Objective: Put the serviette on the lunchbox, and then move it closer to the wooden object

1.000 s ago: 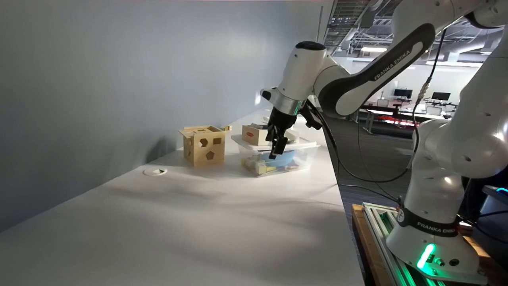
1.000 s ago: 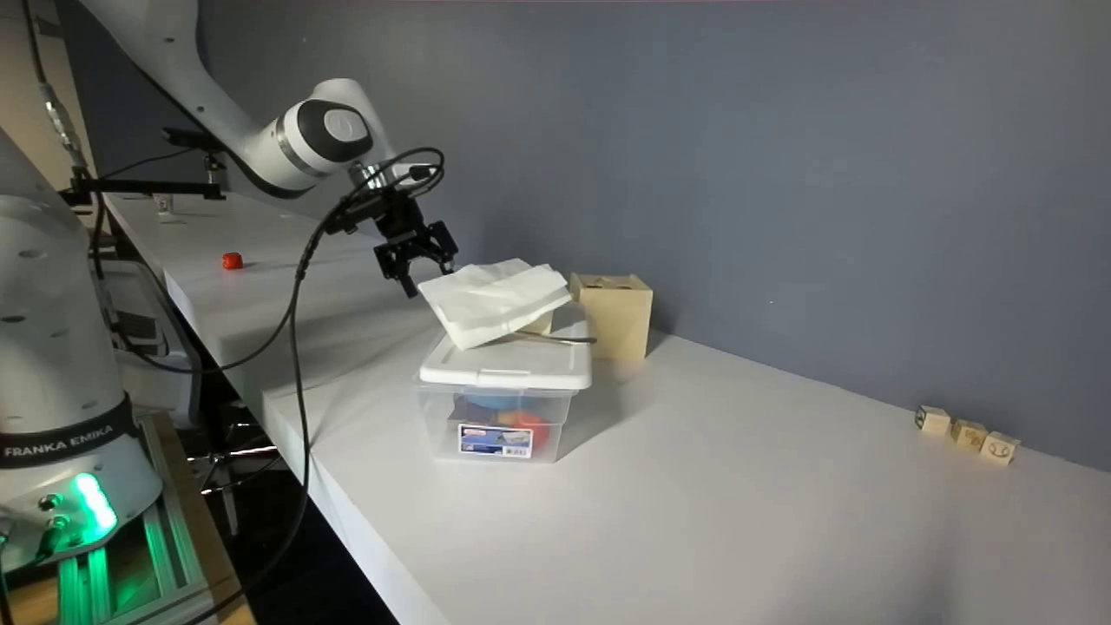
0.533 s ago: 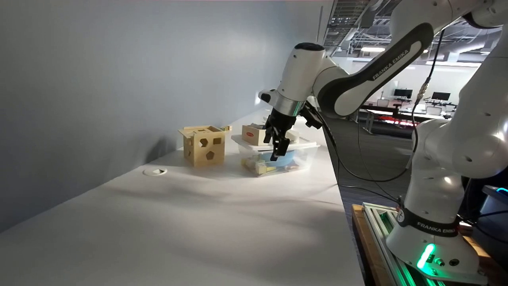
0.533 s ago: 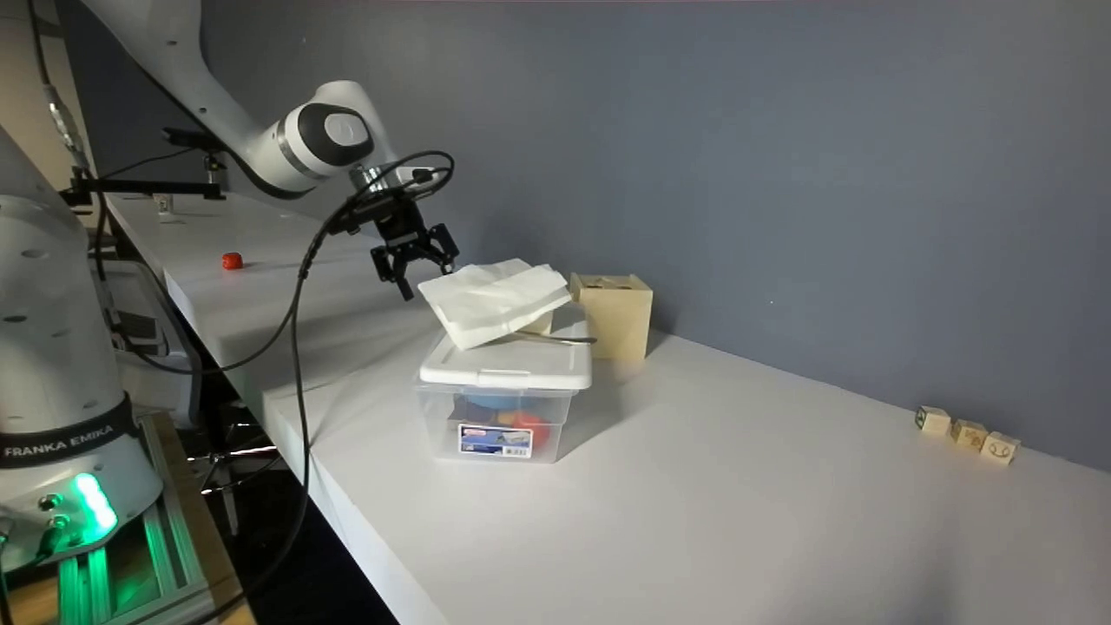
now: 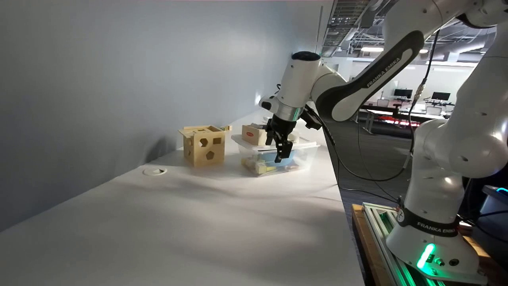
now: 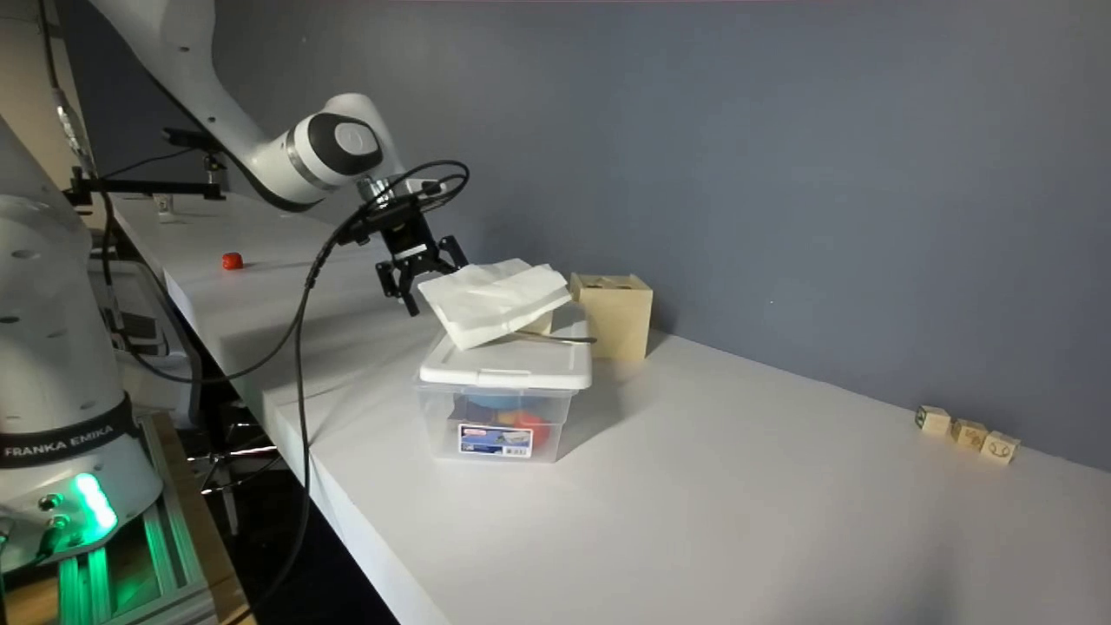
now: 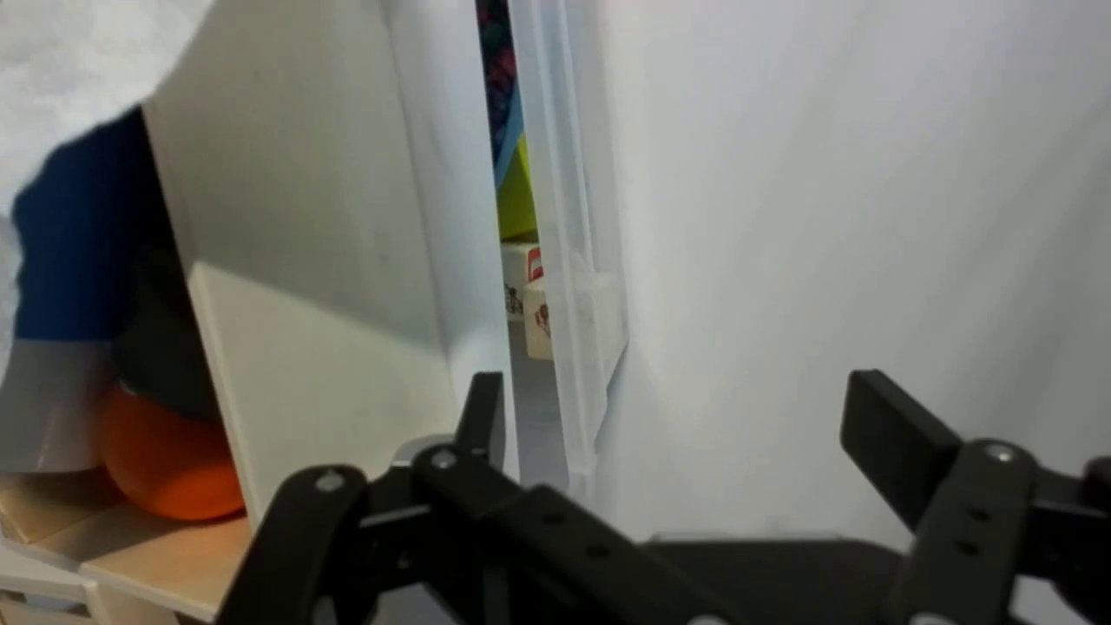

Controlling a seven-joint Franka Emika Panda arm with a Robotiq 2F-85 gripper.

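Note:
The white serviette (image 6: 495, 302) lies creased and tilted over things on the lid of the lunchbox, a clear plastic box (image 6: 437, 427); a serviette corner also shows in the wrist view (image 7: 78, 61). The lunchbox (image 5: 303, 158) has bluish contents. The tan wooden cube with holes (image 5: 209, 149) stands apart from the lunchbox, nearer the wall, and also shows in an exterior view (image 6: 618, 321). My gripper (image 6: 438, 288) is open and empty beside the lunchbox. In the wrist view, the left finger of the gripper (image 7: 677, 391) is over the lid's edge; the right finger is over bare table.
A small wooden box (image 5: 253, 135) with an orange thing (image 7: 169, 460) and a blue thing (image 7: 74, 226) sits on the lid. A utensil (image 6: 560, 338) also lies there. Several small blocks (image 6: 969, 434) stand by the wall. A red object (image 6: 232, 260) lies behind the arm. Cables hang from the arm.
My gripper has moved down a little beside the lunchbox and stays open. The serviette, lunchbox and wooden cube have not moved.

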